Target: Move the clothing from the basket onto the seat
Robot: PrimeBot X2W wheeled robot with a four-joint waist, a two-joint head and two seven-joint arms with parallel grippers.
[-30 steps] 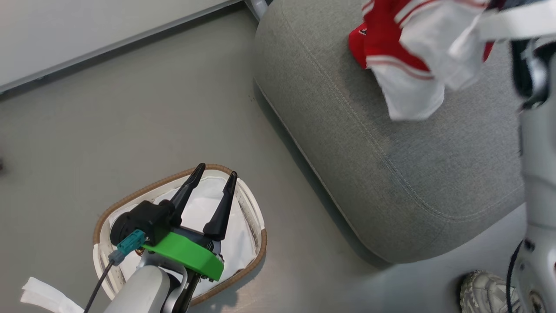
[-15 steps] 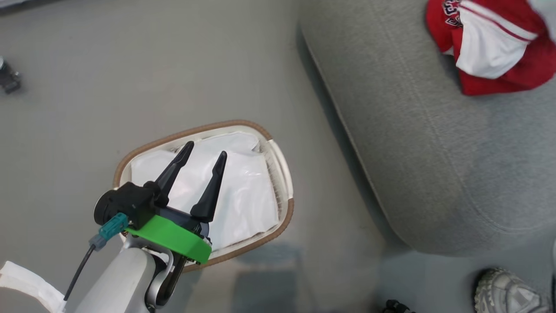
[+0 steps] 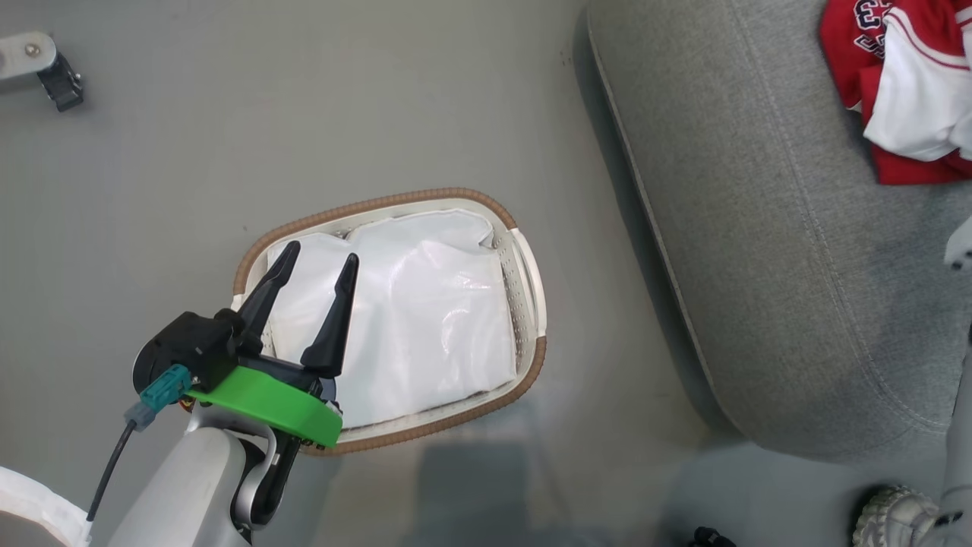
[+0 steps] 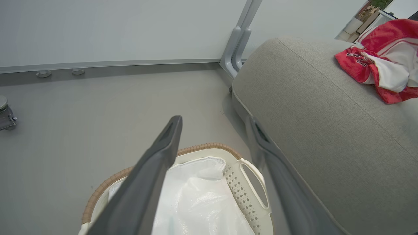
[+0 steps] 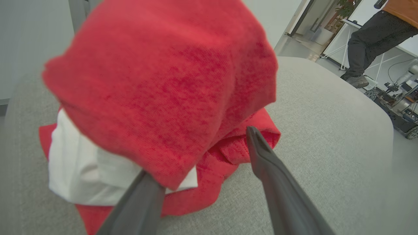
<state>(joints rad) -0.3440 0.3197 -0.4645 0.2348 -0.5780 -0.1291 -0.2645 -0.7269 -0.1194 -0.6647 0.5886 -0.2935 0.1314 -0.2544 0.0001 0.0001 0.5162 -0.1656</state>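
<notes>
The two red sports garments (image 3: 904, 114), one plain and one with white panels, are lying bunched together on the large grey woven sofa cushion (image 3: 759, 228), near its far end and well apart from the oval white perforated basket with the brown woven rim (image 3: 380, 205). The basket is standing on the floor just beside the cushion's rounded edge, and nothing but the thin white plastic liner sheet (image 3: 425, 304) is showing inside it.

The right gripper (image 5: 199, 150) is sitting right at the pile, so it is by far the nearer arm. Its two dark fingers are spreading wide with nothing pinched between them, but a thick red fold (image 5: 163, 81) is draping over the tip of one finger while the other finger (image 5: 261, 153) is pointing bare past the heap.

The left gripper (image 3: 321, 254) is hanging over the basket's near end, fingers parted and empty, pointing across the liner. From it the clothing lies away to the right, up on the cushion.

The transfer is looking essentially complete. The coming move probably turns on that draped fold. Backing the right gripper out along its own fingers should let the cloth slide off, whereas lifting risks carrying it away.
</notes>
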